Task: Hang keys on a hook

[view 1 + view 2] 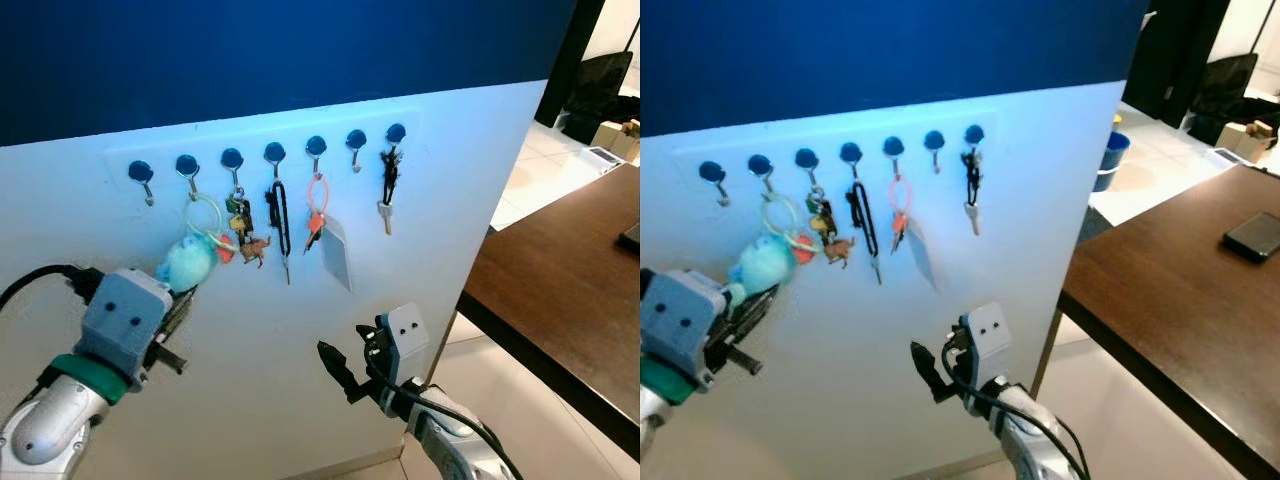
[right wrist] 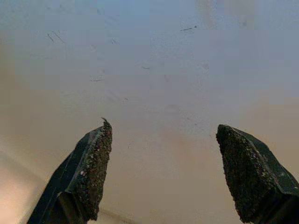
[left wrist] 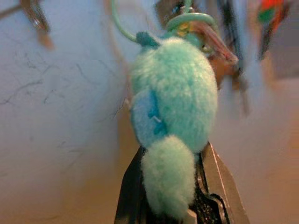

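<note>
The left claw [image 3: 170, 196] is closed on the tail of the plush keyring [image 1: 190, 260], whose green ring [image 1: 203, 213] hangs on the second hook [image 1: 187, 166] from the wall's left end. The right claw [image 2: 170, 172] is wide open, holding nothing, near the wall [image 1: 250, 370].

A fluffy turquoise plush keychain [image 3: 173, 121] is seen against a matt, faintly scuffed white wall [image 2: 154, 70]; rough, grainy black pads [image 2: 93, 172] and a glossy dark wooden table [image 1: 1170, 300] are shown

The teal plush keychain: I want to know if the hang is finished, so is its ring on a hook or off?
On. Its green ring hangs from the second hook, while the left gripper grips the teal plush.
</note>
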